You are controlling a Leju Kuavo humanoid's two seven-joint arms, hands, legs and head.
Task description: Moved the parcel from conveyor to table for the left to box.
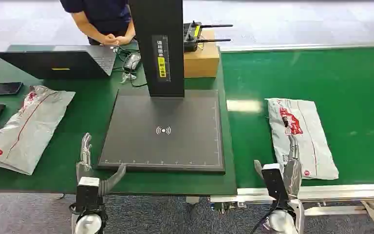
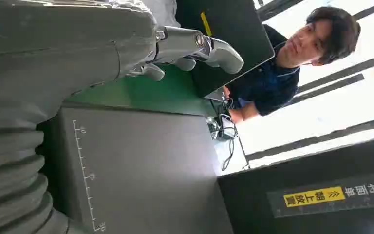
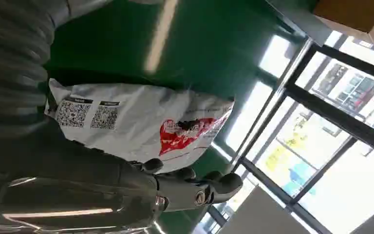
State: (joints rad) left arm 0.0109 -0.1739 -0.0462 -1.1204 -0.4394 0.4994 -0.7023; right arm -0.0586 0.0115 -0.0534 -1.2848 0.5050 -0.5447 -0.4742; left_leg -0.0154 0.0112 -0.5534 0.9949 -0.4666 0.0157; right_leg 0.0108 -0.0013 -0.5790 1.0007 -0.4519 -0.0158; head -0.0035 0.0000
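lying on the conveyor (image 1: 350, 87), parcel (image 1: 299, 136) under the empty, spread right hand (image 1: 292, 158).

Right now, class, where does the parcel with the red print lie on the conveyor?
In the head view the parcel lies flat on the green conveyor belt, right of the black scanner plate, with the right hand over its near end.

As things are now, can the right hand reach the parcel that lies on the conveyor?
Probably yes. The right hand is already over the near end of the parcel on the conveyor, fingers apart, and nothing lies between them.
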